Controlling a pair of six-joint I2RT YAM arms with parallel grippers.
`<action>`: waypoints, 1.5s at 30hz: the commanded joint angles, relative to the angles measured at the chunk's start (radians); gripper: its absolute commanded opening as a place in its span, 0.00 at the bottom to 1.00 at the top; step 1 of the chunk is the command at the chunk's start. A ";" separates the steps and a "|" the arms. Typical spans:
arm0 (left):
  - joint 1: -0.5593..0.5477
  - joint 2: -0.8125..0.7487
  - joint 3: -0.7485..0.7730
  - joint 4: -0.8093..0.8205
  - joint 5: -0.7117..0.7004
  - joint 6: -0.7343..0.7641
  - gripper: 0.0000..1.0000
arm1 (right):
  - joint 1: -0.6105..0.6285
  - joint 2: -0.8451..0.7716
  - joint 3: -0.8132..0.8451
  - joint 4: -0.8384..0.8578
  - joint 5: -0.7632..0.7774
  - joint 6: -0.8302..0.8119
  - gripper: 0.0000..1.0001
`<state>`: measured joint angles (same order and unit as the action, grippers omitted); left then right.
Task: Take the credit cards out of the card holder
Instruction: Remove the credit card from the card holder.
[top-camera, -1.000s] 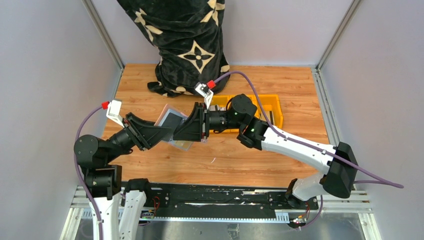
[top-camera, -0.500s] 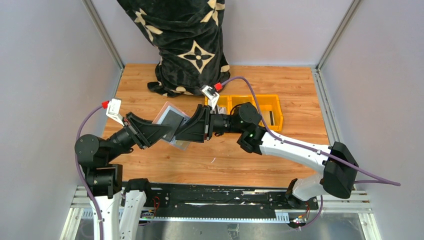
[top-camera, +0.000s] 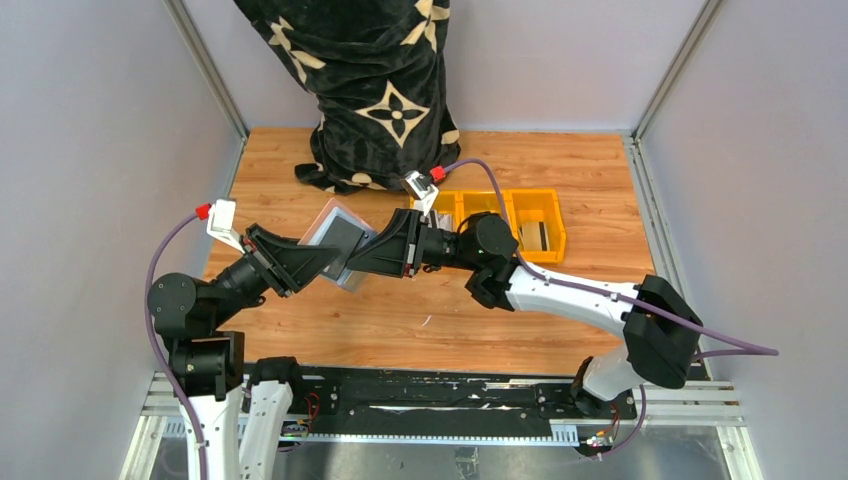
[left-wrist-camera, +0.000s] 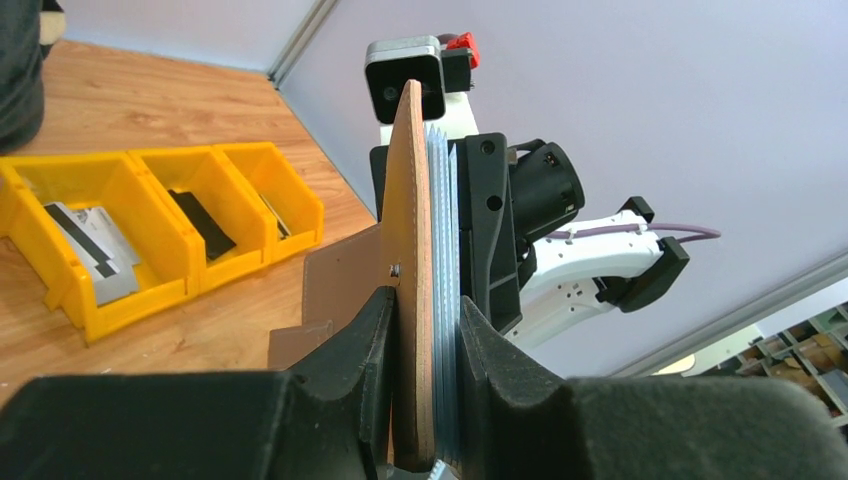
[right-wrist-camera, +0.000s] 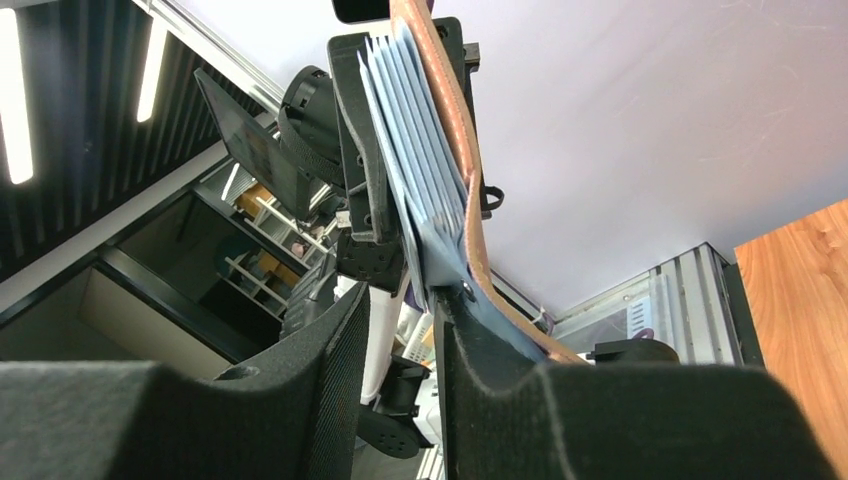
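Brown leather-like folding card holder: clamped together with its pale blue plastic card sleeves between closed left fingers. Right fingers narrowly apart at stack's edge; hold uncertain. Risk: left clamp pins cards, so pulling drags holder loose or spills several.

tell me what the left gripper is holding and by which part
The card holder with the card sleeves against it, pinched by the left gripper across its near end.
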<state>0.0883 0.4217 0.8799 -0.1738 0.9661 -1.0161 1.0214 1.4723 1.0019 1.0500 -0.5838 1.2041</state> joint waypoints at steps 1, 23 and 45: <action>-0.014 -0.038 -0.001 0.016 0.127 0.007 0.02 | -0.022 0.030 0.037 0.100 0.148 0.052 0.33; -0.021 -0.047 0.055 -0.169 0.146 0.202 0.17 | -0.036 0.005 -0.001 0.094 0.297 0.076 0.00; -0.020 -0.023 0.064 0.036 0.111 -0.022 0.14 | -0.046 -0.046 -0.126 0.204 0.162 0.064 0.06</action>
<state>0.0814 0.4141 0.9092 -0.2020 1.0100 -0.9932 0.9966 1.4273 0.8700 1.2495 -0.4519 1.2869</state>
